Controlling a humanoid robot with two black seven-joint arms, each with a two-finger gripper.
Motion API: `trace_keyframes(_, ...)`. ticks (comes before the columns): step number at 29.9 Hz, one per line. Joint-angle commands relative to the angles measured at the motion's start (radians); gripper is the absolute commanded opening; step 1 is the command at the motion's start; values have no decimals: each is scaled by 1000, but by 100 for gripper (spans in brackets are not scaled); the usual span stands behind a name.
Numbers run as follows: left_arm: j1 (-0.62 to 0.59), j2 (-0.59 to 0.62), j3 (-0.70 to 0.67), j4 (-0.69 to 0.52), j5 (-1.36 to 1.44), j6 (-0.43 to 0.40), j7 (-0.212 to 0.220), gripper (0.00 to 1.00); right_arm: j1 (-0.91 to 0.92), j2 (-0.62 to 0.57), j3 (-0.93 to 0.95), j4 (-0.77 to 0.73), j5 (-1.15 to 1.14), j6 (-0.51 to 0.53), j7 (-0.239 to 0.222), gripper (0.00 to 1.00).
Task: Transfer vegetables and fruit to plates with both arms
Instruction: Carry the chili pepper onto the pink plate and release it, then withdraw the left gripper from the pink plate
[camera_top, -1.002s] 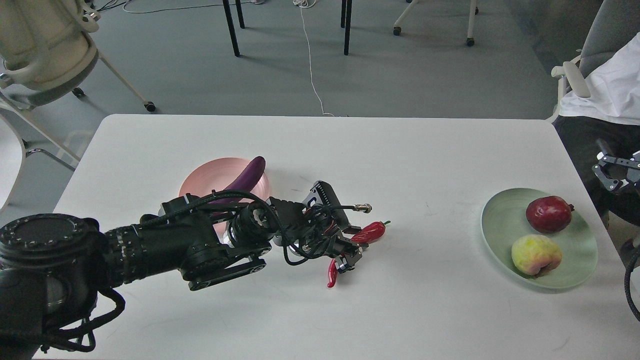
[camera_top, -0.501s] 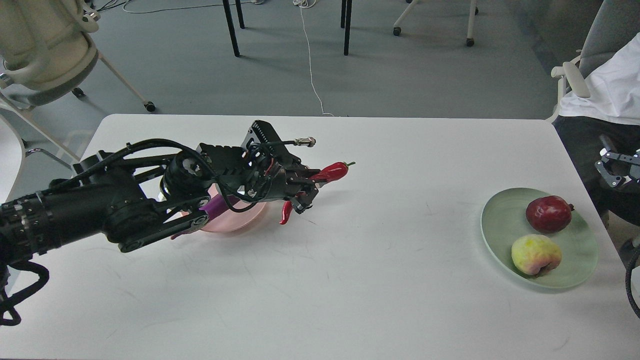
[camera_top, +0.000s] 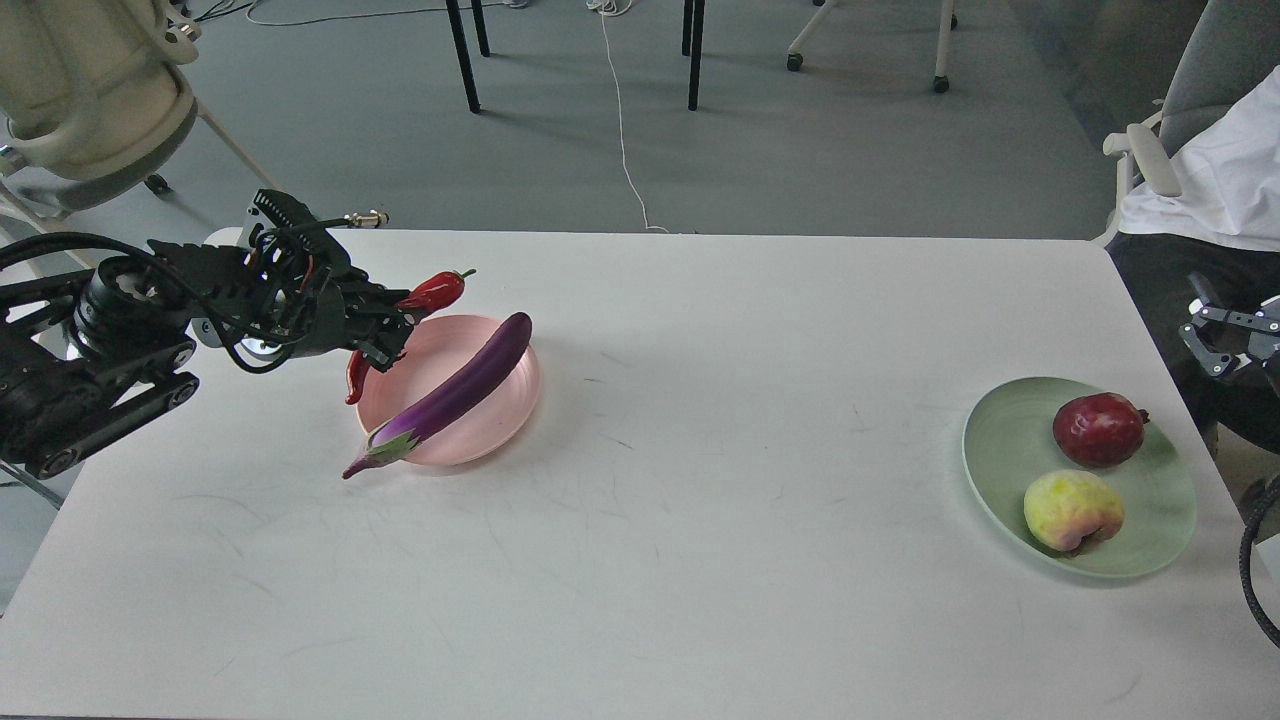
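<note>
— What can't you make out from up here?

— My right gripper (camera_top: 1215, 345) sits at the far right edge, off the table, small and partly cropped; I cannot tell whether its fingers are spread or pressed together. My left arm is also cut off at the left edge, so only its forward links and cables show.

— And your left claw?

— My left gripper (camera_top: 385, 335) is pinching the curved glossy red chili pepper (camera_top: 425, 295) around its middle. The green stem pokes up to the right, the red tip hangs below my fingers, and the part in between is hidden by the black jaws. It hangs in the air at the left rim of the round shallow matte pale pink plate (camera_top: 500, 425).

— What's on that plate?

— The long slender glossy purple eggplant (camera_top: 455, 395), lying diagonally. Its pale green-white calyx end overhangs the near-left rim and rests toward the white table (camera_top: 700, 550), which is smooth with faint scuffs.

— The fruit?

— Well apart, on the slightly larger matte pale green plate (camera_top: 1000, 470) near the right edge: the round dark-red pomegranate (camera_top: 1098, 428) with its small crown at the right, and the lumpy yellow-green fruit with a pink blush (camera_top: 1072, 511) just in front, close together.
</note>
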Motion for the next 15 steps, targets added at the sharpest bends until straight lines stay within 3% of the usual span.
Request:
trace_keyframes(1,31,-17,0,35,0,25,-1,16,2,-1,0,0,0,0,0,99)
trace_keyframes(4,52,-55,-2,40,0,27,5,23,2,-3,0,0,0,0,0,99)
trace_keyframes(6,54,-64,-3,48,-2,30,7,32,3,-4,0,0,0,0,0,99)
trace_keyframes(9,60,-80,-6,64,-11,63,5,66,2,-3,0,-2,0,0,0,99)
trace_keyframes(15,69,-84,-2,98,-25,112,-5,73,0,-1,-2,-2,0,0,0,99)
